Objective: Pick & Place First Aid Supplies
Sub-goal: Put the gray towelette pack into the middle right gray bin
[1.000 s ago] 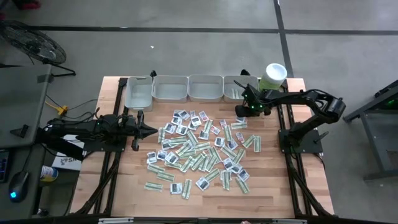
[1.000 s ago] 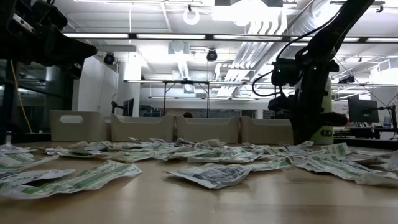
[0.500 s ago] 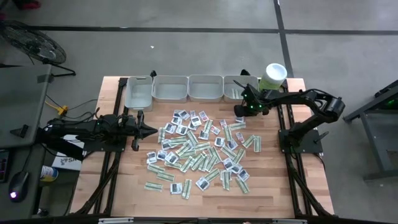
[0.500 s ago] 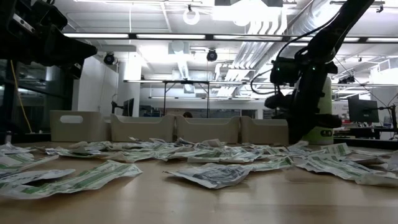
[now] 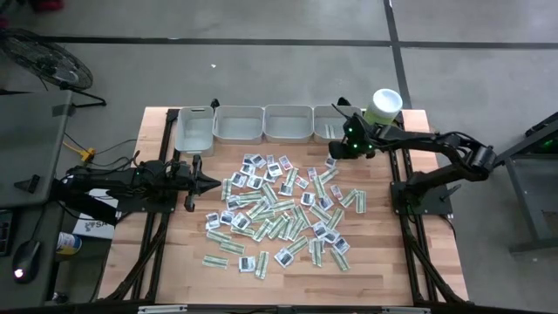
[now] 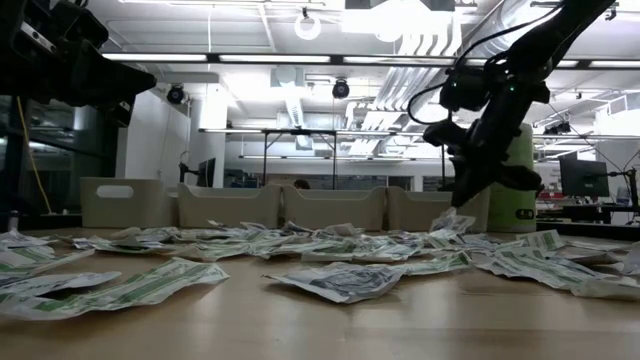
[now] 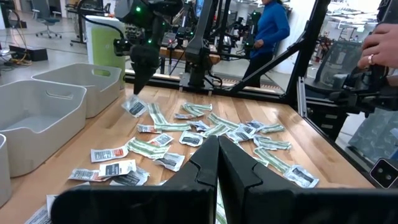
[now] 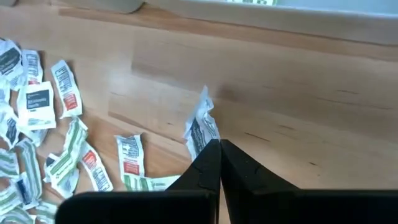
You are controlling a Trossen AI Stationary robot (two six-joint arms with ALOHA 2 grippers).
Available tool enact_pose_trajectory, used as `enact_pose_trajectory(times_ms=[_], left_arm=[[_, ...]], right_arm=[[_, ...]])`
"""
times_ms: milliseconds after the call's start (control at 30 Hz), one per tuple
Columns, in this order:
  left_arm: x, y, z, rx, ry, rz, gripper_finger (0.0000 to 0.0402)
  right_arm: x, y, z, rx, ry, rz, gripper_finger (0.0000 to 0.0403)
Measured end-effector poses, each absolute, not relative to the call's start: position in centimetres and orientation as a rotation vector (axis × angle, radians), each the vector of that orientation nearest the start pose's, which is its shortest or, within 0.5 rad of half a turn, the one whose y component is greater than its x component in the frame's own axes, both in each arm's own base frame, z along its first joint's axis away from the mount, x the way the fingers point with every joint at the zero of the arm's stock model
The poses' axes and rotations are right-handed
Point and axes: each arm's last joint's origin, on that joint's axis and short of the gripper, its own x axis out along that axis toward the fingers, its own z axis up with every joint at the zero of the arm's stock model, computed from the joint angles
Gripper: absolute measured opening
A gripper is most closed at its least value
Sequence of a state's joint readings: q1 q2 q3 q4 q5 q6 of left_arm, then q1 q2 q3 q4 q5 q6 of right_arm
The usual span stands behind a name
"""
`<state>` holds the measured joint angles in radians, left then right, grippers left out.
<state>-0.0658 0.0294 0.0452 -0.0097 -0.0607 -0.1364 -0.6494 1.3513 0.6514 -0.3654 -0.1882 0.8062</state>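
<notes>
The first aid supplies (image 5: 283, 209) are many small flat sachets, green-white strips and squarish white ones, strewn over the middle of the wooden table. My right gripper (image 5: 332, 159) is at the pile's far right corner, near the trays, shut on one white sachet with dark print (image 8: 200, 124). In the low view that sachet (image 6: 448, 222) hangs under the gripper (image 6: 462, 200). My left gripper (image 5: 216, 182) waits shut at the pile's left edge, above the table, touching nothing. My right gripper pinches the white sachet by one edge (image 8: 208, 140) between its two fingertips. The fingers slant down from the table's right and near side. The sachet hangs below and ahead of the fingertips (image 6: 466, 190), crumpled, just above the tabletop.
Four grey trays (image 5: 238, 124) stand in a row along the far edge. The pale green tub with white lid (image 5: 384, 106) stands right of them. Bare wood lies between trays and pile. Beyond the table, a person in blue (image 7: 270, 28) and a hand (image 7: 379, 40) show.
My right gripper has risen from the table at the pile's far right corner and shifted a little toward the far edge, taking the white sachet up with it. The sachet now hangs under the fingers instead of lying in the pile.
</notes>
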Motion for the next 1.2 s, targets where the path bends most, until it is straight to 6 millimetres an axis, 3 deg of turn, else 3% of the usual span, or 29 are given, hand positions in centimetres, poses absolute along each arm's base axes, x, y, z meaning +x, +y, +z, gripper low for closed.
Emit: enact_pose_trajectory(times_ms=[433, 833, 1200], left_arm=[[9.7, -0.5, 17.6, -0.137, -0.006, -0.005, 0.0001], [9.7, -0.5, 17.6, -0.137, -0.006, -0.006, 0.0001], [9.7, -0.5, 17.6, -0.137, -0.006, -0.005, 0.0001]], right_arm=[[20.3, -14.3, 17.6, 1.144, 0.633, -0.662, 0.0000], [20.6, -14.3, 17.8, 1.143, 0.625, -0.573, 0.0000], [20.1, -13.9, 20.3, 1.074, 0.525, -0.486, 0.0000]])
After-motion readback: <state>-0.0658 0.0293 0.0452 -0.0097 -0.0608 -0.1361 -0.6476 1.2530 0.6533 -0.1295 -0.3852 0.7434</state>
